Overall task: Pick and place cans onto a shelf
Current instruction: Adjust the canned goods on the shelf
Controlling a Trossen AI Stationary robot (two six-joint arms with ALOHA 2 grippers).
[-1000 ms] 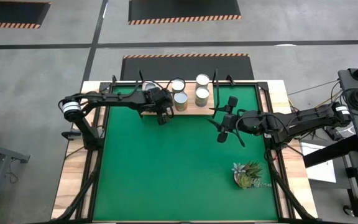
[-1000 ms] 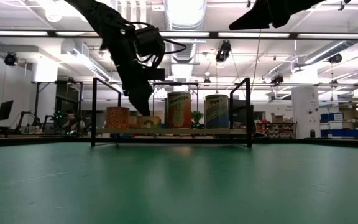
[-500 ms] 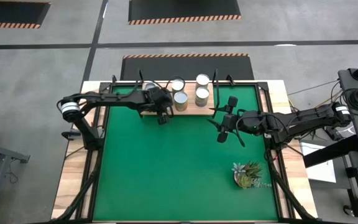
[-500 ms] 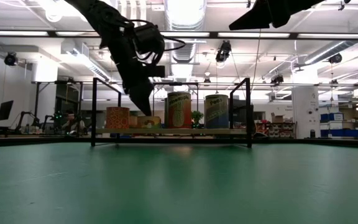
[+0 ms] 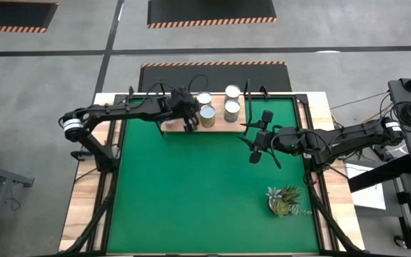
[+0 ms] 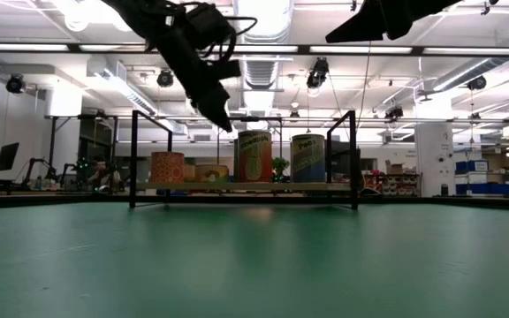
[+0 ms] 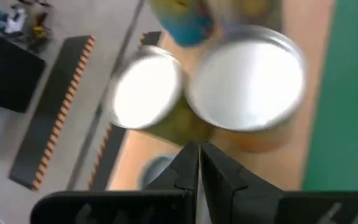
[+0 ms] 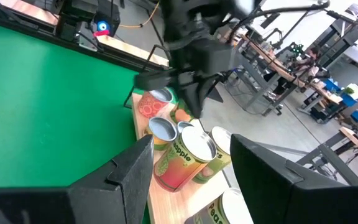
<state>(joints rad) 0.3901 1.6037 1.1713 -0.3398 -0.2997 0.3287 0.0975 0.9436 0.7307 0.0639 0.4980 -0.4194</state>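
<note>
So the left gripper [image 5: 189, 126] hangs above the shelf [image 5: 170, 127] at the counter's far edge, fingers together and empty — probably just clearing the cans [image 5: 207, 113] lined up there. Right gripper [image 5: 255, 152], fingers apart, waits mid-counter, likely keeping clear.

Overhead, the left arm [image 5: 130, 108] covers part of the shelf [image 5: 220, 126], hiding any cans beneath it. In the left wrist view the cans [image 7: 248, 78] are motion-blurred and their labels unreadable. In the low view the right arm [image 6: 396, 18] is cut off by the upper edge. Far-off room figures are too small to tell.
</note>
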